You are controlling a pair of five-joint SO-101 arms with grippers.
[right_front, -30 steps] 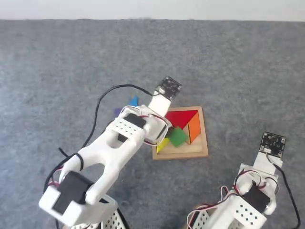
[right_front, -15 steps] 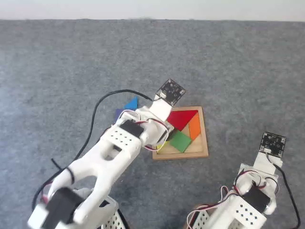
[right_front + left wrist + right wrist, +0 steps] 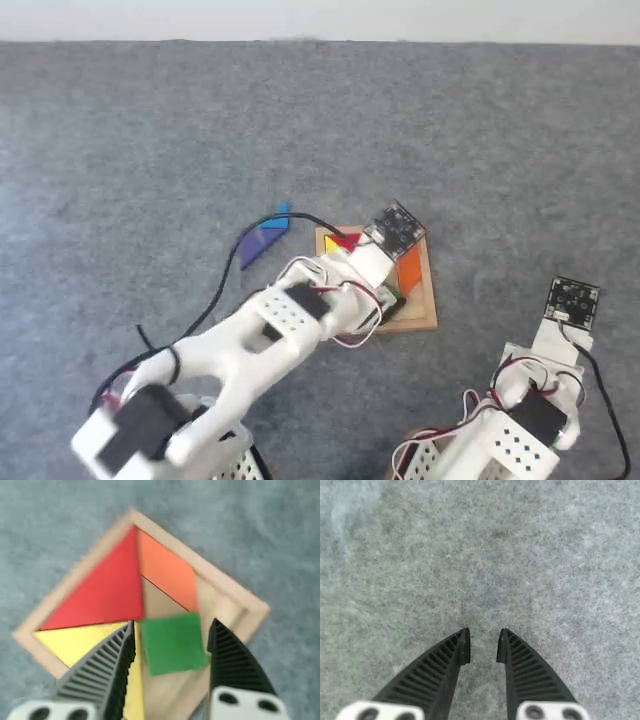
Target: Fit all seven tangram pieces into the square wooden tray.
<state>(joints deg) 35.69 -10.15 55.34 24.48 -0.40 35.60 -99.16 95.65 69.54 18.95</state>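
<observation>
The square wooden tray (image 3: 250, 611) holds a large red triangle (image 3: 100, 595), an orange parallelogram (image 3: 167, 570) and a yellow triangle (image 3: 75, 642). A green square (image 3: 172, 647) lies askew on the tray's bare wood. My left gripper (image 3: 172, 630) hovers over it, open, one finger on each side of the square. In the high view the left arm (image 3: 290, 320) covers most of the tray (image 3: 425, 318). A purple triangle (image 3: 260, 241) and a blue triangle (image 3: 279, 214) lie on the carpet to the tray's left. My right gripper (image 3: 483, 647) is slightly open over bare carpet.
Grey carpet covers the whole table. The right arm (image 3: 540, 420) sits folded at the bottom right, away from the tray. A black cable (image 3: 215, 300) trails from the left arm across the carpet left of the tray.
The left arm has swung to the right, from the tray's left edge to above its middle, and now hides the green square in the high view. The right arm has stayed still.
</observation>
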